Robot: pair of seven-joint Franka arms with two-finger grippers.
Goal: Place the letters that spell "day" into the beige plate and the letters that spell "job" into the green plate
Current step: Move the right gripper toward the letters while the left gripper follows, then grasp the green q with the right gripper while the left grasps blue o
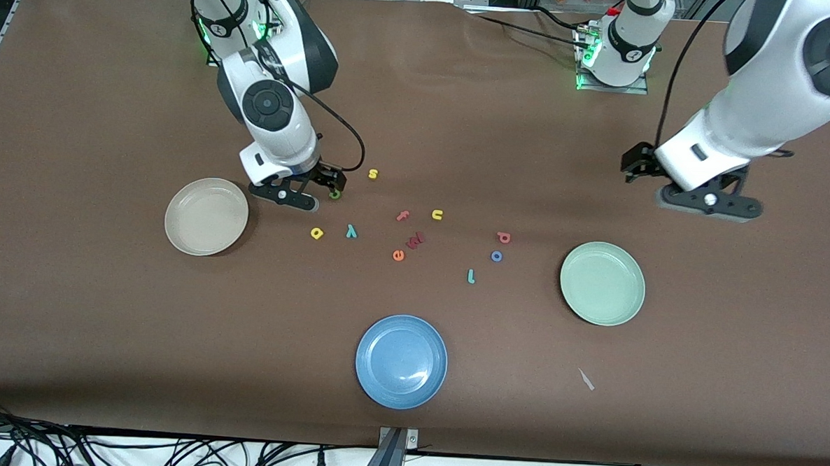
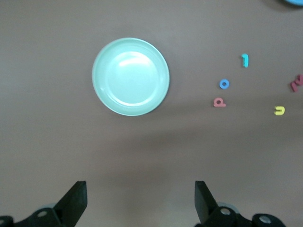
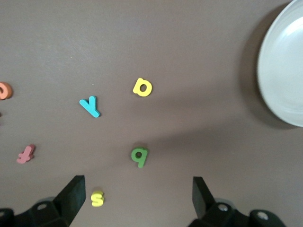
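A brown surface (image 1: 104, 303) carries scattered foam letters between three plates. The right pincer (image 1: 317, 187) hovers wide open and empty over the green "d" (image 3: 139, 156), likely lining up a first pick; the yellow "a" (image 1: 317, 233) and teal "y" (image 1: 350, 231) lie nearer the front camera, beside the beige plate (image 1: 176, 240). The left pincer (image 2: 141, 201), open and empty, moves above bare surface near the green plate (image 1: 580, 300). The "b" (image 1: 504, 237), "o" (image 1: 496, 256) and "j" (image 1: 470, 276) sit close by, so each arm serves its own plate.
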